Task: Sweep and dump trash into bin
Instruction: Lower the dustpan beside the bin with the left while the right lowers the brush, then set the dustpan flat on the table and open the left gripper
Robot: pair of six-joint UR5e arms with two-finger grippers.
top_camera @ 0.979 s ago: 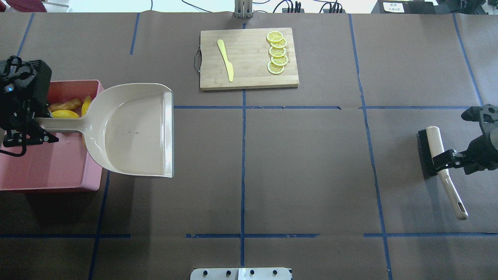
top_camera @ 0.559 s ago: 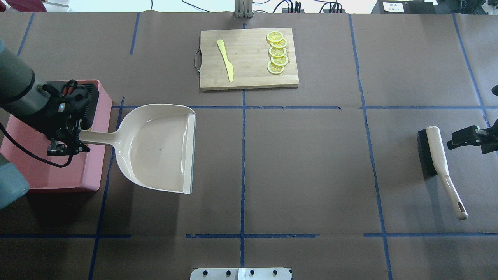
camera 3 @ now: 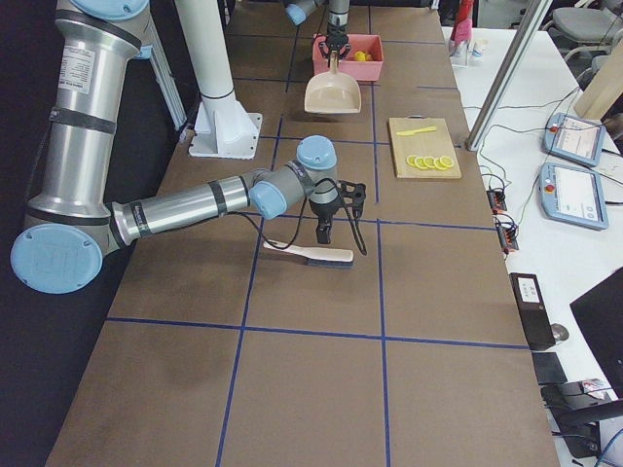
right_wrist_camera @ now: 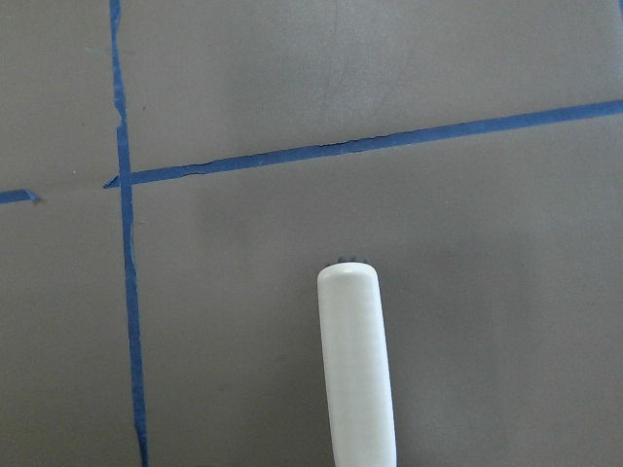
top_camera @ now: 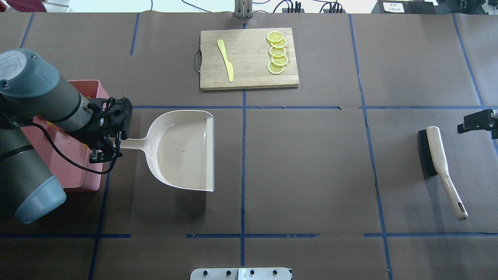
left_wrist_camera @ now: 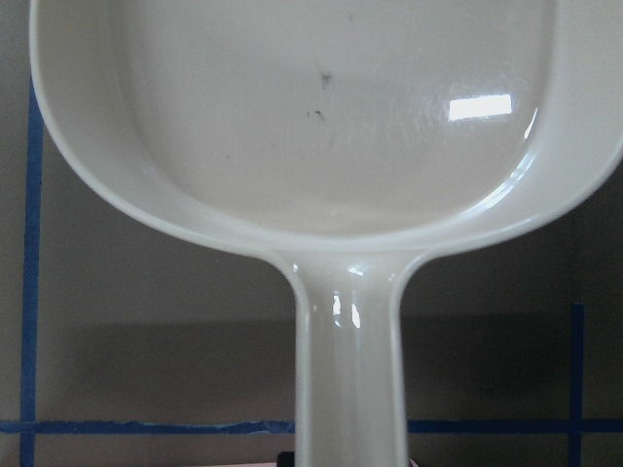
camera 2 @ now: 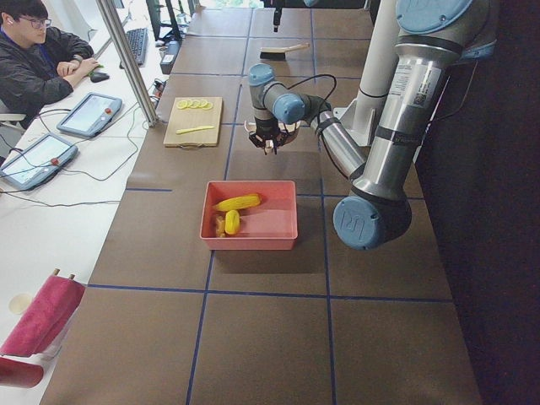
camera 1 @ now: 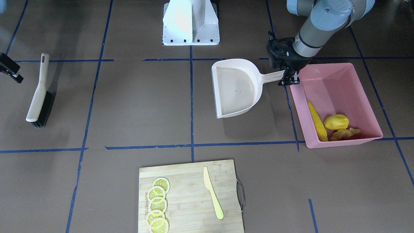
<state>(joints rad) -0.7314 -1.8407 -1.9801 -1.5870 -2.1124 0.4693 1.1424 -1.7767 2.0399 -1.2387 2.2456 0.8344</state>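
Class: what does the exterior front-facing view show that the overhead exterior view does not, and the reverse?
Only the front-facing view looks into the large pink plastic bin, where the long yellow corn cob, yellow oval lump and knobbly tan ginger root lie. Only the overhead view shows black cables beyond the far edge of the table; there the left arm hides most of the bin. Both show the beige dustpan, its handle in the jaws of the left gripper, the beige-handled brush, and the wooden cutting board with lemon slices and a pale yellow knife.
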